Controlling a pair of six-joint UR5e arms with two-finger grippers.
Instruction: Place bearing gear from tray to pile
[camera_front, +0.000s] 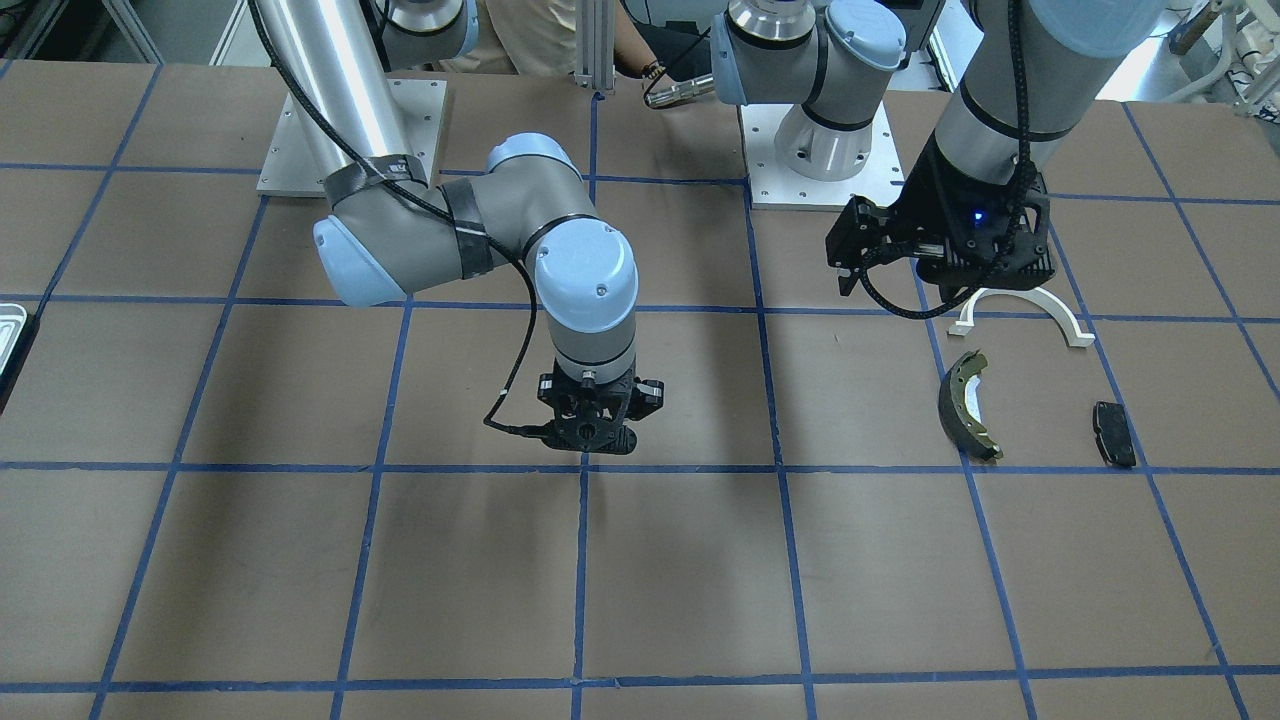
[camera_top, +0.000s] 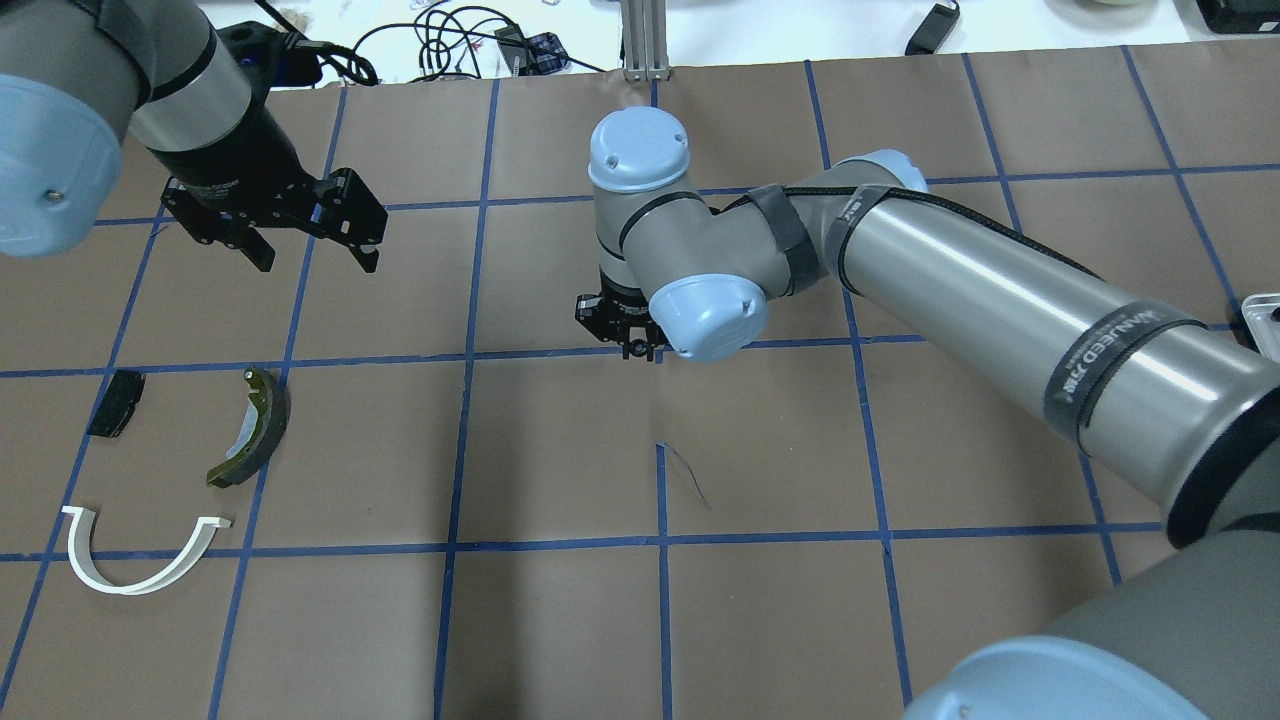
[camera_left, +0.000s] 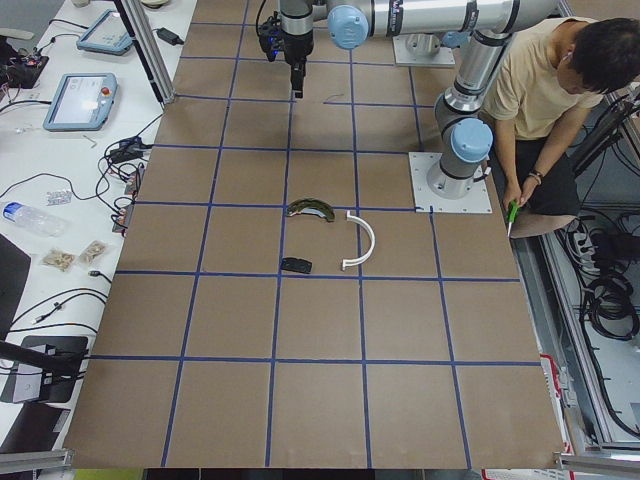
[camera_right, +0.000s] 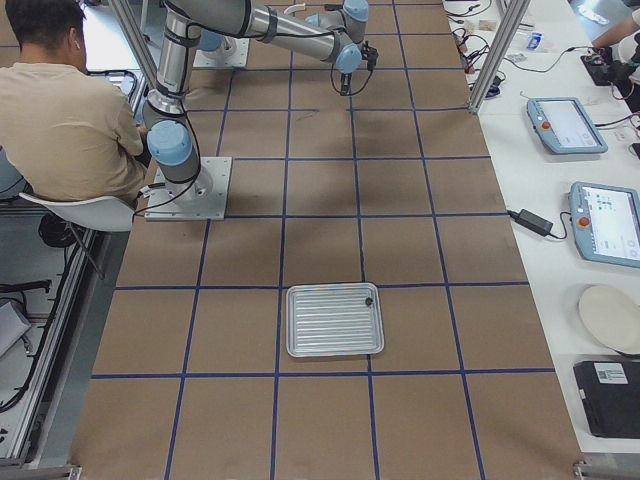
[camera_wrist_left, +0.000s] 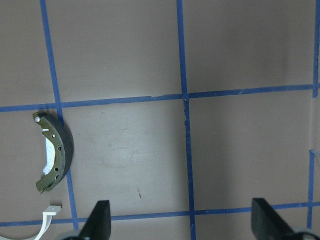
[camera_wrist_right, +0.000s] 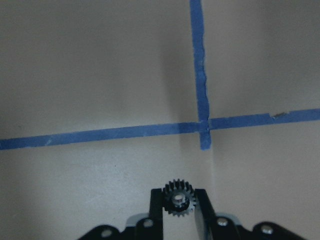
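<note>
A small black toothed bearing gear (camera_wrist_right: 178, 200) sits pinched between the fingers of my right gripper (camera_wrist_right: 178, 194), which hangs over the table's middle (camera_front: 590, 435) above a blue tape crossing. The silver tray (camera_right: 335, 320) lies far off toward my right, its rim just showing (camera_front: 10, 330). The pile lies on my left: a white arch (camera_top: 100, 580), a grey-olive brake shoe (camera_top: 255, 430) and a black pad (camera_top: 115, 403). My left gripper (camera_top: 310, 250) hovers open beyond the pile, with nothing between its fingers (camera_wrist_left: 100, 222).
Brown paper with a blue tape grid covers the table. A small dark part (camera_right: 369, 300) rests at the tray's far corner. A person (camera_left: 550, 90) sits behind the arm bases (camera_front: 820, 150). Tablets and cables lie on the side bench (camera_right: 570, 125).
</note>
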